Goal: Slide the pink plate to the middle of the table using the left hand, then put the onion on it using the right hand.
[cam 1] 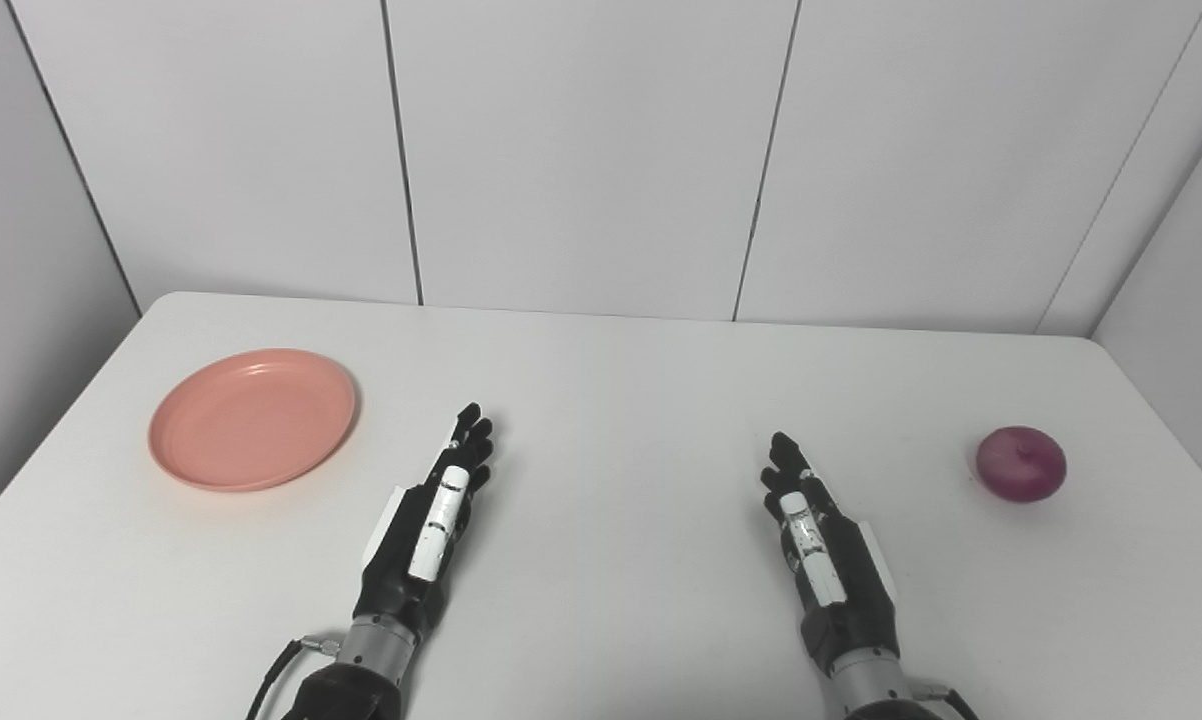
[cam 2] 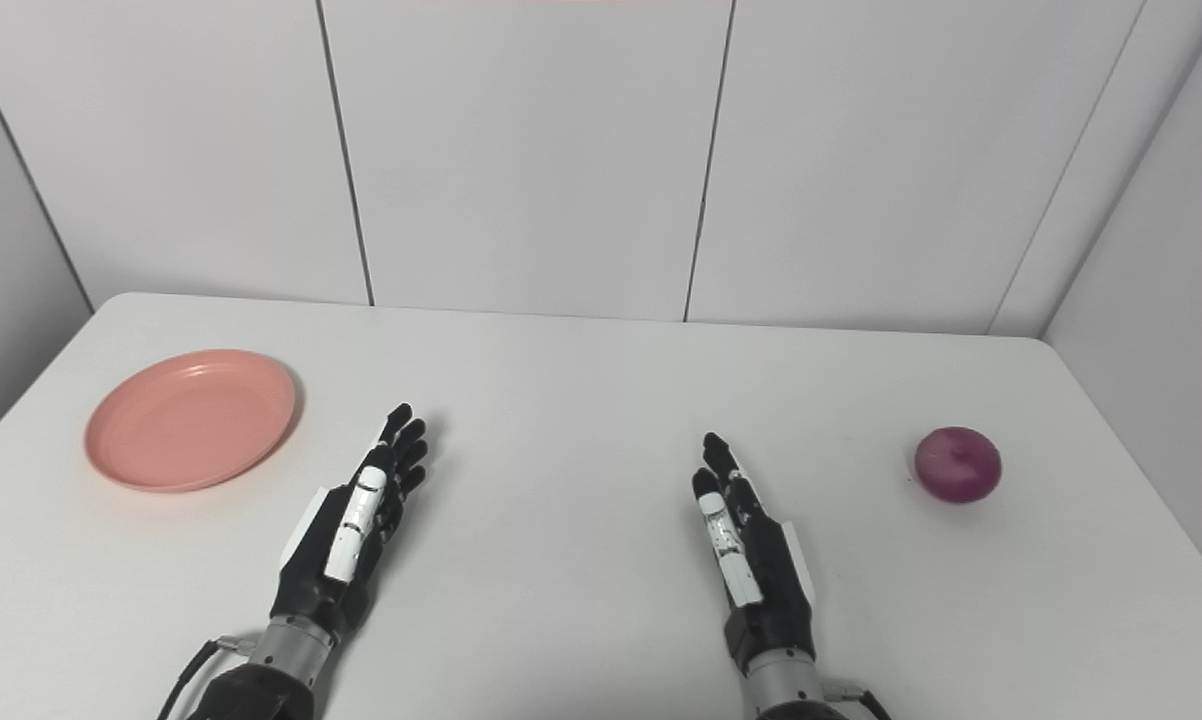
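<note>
left hand (cam 1: 436,510) and right hand (cam 1: 821,540) lie released, fingers straight, between pink plate (cam 1: 252,418) and red onion (cam 1: 1021,463); both views show the same things.

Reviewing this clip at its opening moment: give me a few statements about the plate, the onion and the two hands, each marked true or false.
1. The pink plate lies at the table's left side. True.
2. The onion sits on the plate. False: it rests on the bare table, far right.
3. The left robot hand grips the plate's rim. False: it is open, apart from the plate.
4. The right robot hand holds nothing. True.
5. The plate is empty. True.
</note>
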`<control>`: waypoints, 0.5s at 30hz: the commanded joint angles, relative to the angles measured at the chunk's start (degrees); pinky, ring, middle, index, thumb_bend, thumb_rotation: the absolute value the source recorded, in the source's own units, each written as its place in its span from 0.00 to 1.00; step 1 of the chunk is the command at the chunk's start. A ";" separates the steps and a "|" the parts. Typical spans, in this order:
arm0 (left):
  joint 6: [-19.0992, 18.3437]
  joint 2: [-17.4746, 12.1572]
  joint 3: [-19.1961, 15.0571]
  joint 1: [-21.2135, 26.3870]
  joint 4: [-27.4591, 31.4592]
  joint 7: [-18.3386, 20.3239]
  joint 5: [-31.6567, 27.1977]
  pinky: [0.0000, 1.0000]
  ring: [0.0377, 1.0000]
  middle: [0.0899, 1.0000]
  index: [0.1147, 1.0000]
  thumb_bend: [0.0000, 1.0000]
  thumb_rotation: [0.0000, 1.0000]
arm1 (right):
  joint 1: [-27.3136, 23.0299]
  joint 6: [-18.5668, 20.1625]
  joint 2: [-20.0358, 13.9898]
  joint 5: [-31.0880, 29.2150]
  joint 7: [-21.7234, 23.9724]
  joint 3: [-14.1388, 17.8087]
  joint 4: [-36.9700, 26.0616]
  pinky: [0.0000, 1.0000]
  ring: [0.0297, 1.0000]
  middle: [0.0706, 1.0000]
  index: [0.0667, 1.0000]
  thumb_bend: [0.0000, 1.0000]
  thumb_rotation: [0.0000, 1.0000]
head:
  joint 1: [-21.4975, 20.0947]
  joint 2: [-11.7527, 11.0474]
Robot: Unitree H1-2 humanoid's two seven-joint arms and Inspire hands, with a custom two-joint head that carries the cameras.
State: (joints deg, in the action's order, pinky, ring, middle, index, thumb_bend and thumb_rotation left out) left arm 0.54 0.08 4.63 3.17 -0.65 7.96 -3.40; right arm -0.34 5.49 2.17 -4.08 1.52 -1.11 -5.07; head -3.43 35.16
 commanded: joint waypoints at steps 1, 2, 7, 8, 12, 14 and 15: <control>0.83 -0.41 -0.32 0.88 0.70 0.30 -0.58 1.00 1.00 1.00 1.00 0.51 1.00 | -1.52 -3.50 0.30 0.26 0.08 -0.17 -0.65 0.98 0.97 0.96 0.93 0.61 0.75 | 0.06 -0.08; 0.81 -0.40 -0.31 0.89 0.75 0.21 -0.46 1.00 1.00 1.00 1.00 0.51 1.00 | -1.53 -3.73 0.27 0.48 0.03 -0.23 -0.59 0.98 0.96 0.96 0.93 0.60 0.75 | 0.04 -0.07; 0.84 -0.58 -0.24 0.89 0.79 0.33 -0.42 1.00 1.00 1.00 1.00 0.49 1.00 | -1.55 -4.13 0.57 0.13 0.07 0.01 -0.46 0.99 0.97 0.96 0.93 0.57 0.77 | -0.02 -0.17; 0.82 -0.70 -0.17 0.92 0.78 0.46 -0.42 1.00 1.00 1.00 1.00 0.49 1.00 | -1.58 -4.30 0.50 0.23 0.12 -0.05 -0.39 0.99 0.97 0.96 0.93 0.57 0.77 | 0.02 -0.18; 0.97 -0.95 -0.10 1.02 0.39 0.83 -0.75 1.00 1.00 1.00 1.00 0.47 1.00 | -1.65 -4.38 0.28 0.88 0.12 -0.37 -0.53 0.99 0.98 0.97 0.94 0.51 0.81 | 0.02 -0.21; 0.64 -0.89 -0.09 0.97 0.56 0.84 -0.88 1.00 1.00 1.00 1.00 0.46 1.00 | -1.63 -4.28 0.30 0.97 0.07 -0.43 -0.65 1.00 0.98 0.97 0.94 0.49 0.82 | 0.01 -0.22; 0.54 -0.88 -0.07 0.94 0.64 0.90 -0.91 1.00 1.00 1.00 1.00 0.46 1.00 | -1.62 -4.24 0.38 0.70 0.12 -0.36 -0.66 1.00 0.98 0.97 0.94 0.48 0.82 | 0.01 -0.22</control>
State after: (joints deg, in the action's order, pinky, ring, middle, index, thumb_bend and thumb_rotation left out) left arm 0.53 -0.71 4.73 3.17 -0.65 8.55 -3.44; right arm -0.34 4.76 2.18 -3.31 1.52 -1.38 -4.70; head -3.43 34.98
